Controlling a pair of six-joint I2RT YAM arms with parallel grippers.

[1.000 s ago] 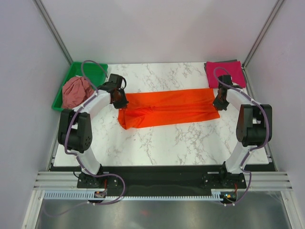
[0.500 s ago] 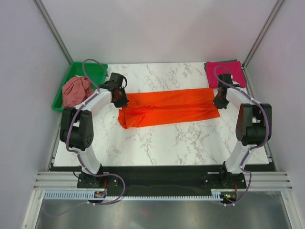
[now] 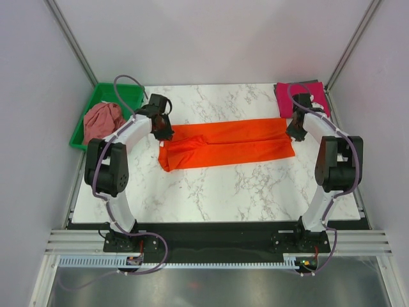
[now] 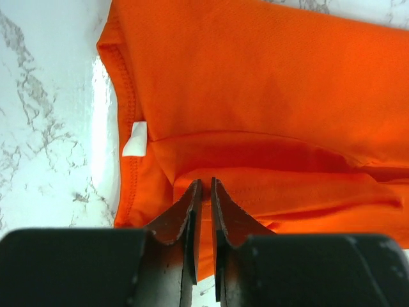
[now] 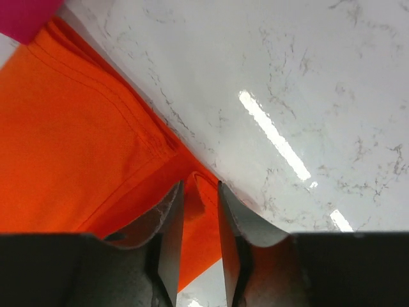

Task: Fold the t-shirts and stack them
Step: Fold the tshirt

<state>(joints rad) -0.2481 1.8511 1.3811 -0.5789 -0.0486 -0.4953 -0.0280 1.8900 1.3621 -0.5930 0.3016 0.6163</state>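
Orange t-shirt (image 3: pixel 223 144), spread between left hand (image 3: pixel 164 133), right hand (image 3: pixel 293 133)

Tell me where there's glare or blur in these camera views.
Right wrist view: bright glare streaks on the marble table. Left wrist view: the table beside the orange t-shirt is washed out white. Top external view: evenly lit and sharp.

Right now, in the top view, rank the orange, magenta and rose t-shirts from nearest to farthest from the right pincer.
1. Orange t-shirt: under the right pincer, mid-table.
2. Magenta t-shirt: just behind, far right corner.
3. Rose t-shirt: far left, in the green tray.
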